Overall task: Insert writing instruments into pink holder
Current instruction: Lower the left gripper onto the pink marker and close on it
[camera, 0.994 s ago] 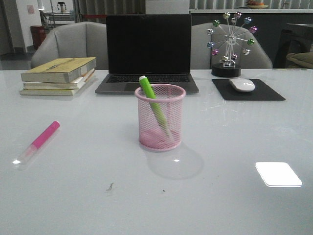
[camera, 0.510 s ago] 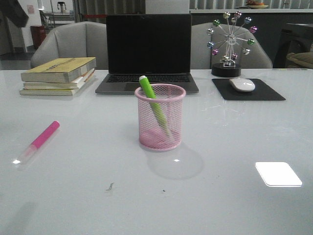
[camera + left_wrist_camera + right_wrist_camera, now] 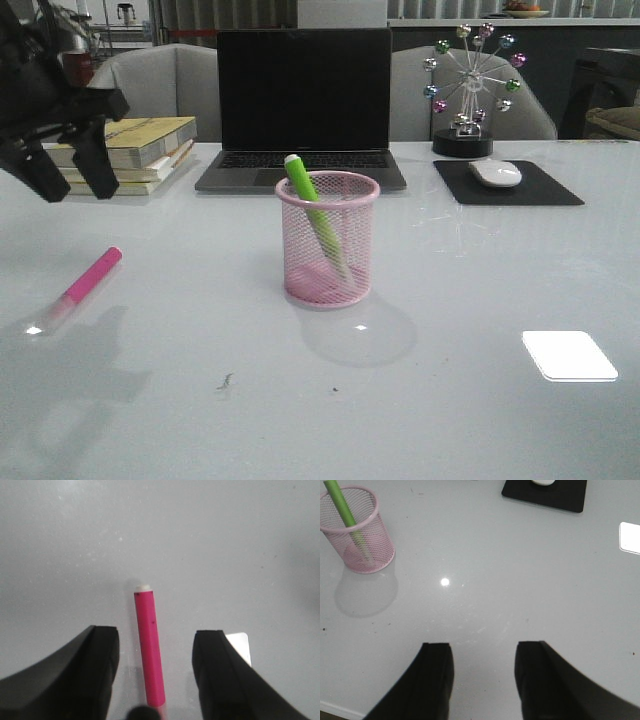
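Observation:
The pink mesh holder [image 3: 328,240] [image 3: 356,530] stands mid-table with the lime green marker [image 3: 313,215] [image 3: 345,515] leaning inside it. A bright pink marker [image 3: 86,282] [image 3: 150,647] lies flat on the table at the left. My left gripper [image 3: 72,186] [image 3: 156,645] hangs open above that marker, apart from it; in the left wrist view the marker runs lengthwise between the two fingers. My right gripper [image 3: 484,652] is open over bare table, with nothing between its fingers, away from the holder. It does not show in the front view.
A laptop [image 3: 303,105] stands behind the holder. Stacked books [image 3: 120,155] lie at the back left, close behind my left gripper. A mouse [image 3: 495,173] on a black pad [image 3: 510,185] and a ferris-wheel ornament [image 3: 468,90] are at the back right.
My left arm has come down into the front view from the upper left and now hangs over the pink marker. The markers and holder have not moved.

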